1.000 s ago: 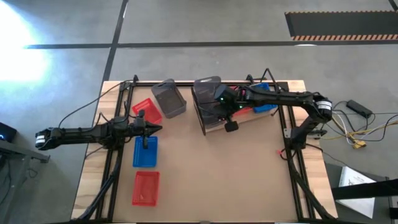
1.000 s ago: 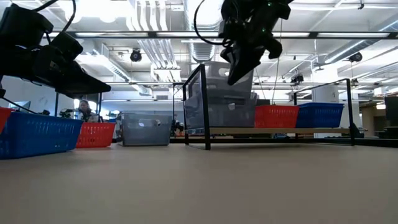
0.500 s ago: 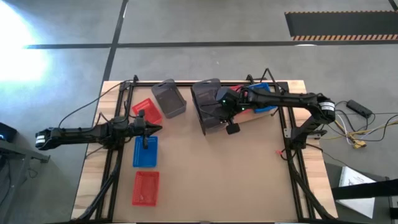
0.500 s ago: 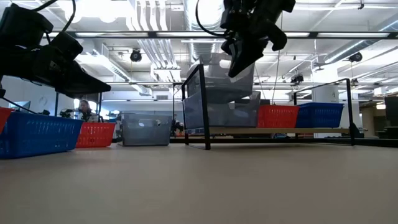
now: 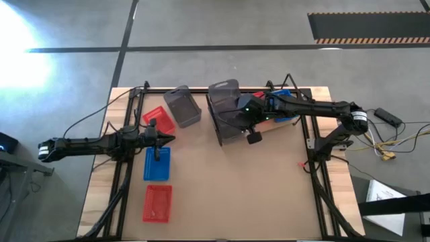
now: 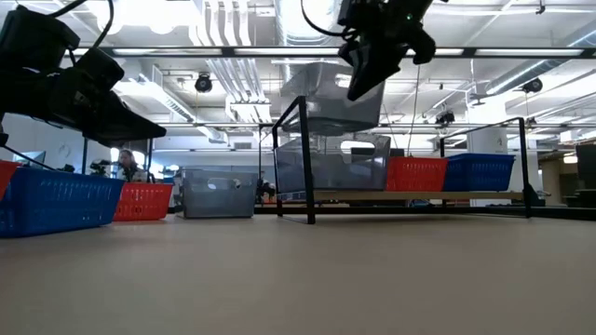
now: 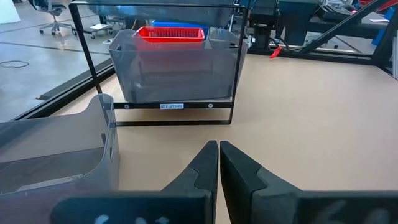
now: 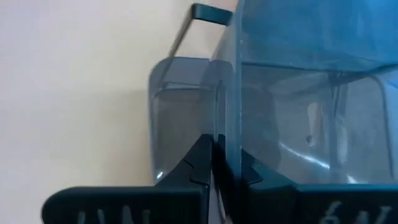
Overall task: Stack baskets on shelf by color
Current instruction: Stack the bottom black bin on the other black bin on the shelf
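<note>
right gripper (image 5: 250, 128): clamped on the wall of a dark grey basket (image 6: 331, 98), holding it up in the air; fingers (image 8: 202, 163) pinch the thin rim edge
held basket: hangs above a second grey basket (image 6: 332, 163) that sits at the shelf's end; the two seem to meet in the low view, with no clear gap between them
shelf (image 6: 419, 195): directly below the right gripper, light board on a black wire frame
on shelf, beyond the gripper toward the right arm's base: red basket (image 6: 414, 173), then blue basket (image 6: 480, 171), abreast, touching or nearly so
left gripper (image 7: 219, 163): fingers pressed together, holding nothing; hovers above the table, well apart from the shelf
near left gripper: loose grey basket (image 5: 182, 106) between it and the shelf; red basket (image 5: 157, 118) just beside it
under/just past left gripper: blue basket (image 5: 156, 163) on the table
farther out from left gripper: another red basket (image 5: 157, 203), past the blue one, near the table's front edge
table (image 5: 235, 188): brown top, bare in front of the shelf
</note>
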`<state>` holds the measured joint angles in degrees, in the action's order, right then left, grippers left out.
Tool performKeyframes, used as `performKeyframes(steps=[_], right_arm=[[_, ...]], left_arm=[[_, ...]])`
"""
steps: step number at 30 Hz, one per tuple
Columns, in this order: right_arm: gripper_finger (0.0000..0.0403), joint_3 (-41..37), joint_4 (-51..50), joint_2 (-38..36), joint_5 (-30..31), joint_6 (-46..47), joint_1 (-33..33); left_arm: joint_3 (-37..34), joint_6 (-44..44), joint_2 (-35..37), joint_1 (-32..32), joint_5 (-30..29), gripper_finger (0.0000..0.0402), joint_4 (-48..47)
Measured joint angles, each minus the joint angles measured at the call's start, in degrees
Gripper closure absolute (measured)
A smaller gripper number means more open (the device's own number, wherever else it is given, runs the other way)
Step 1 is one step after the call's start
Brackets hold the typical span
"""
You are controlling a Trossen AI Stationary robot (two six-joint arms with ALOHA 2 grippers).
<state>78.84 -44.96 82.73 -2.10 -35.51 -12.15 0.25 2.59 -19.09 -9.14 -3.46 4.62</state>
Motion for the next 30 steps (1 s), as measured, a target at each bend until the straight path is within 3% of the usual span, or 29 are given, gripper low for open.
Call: performKeyframes(steps=[19,30], right_arm=[[0.0394,-1.48,0.57,2.84,-5.77,0.61,0.54],[0.0394,-1.54,0.60,2.47,-5.84,-0.80,0.54]], left_arm=[[0.00,0.01,0.04,0.00,0.02,0.0402,0.02],[0.00,0.00,0.00,0.02,0.02,0.0402,0.01]])
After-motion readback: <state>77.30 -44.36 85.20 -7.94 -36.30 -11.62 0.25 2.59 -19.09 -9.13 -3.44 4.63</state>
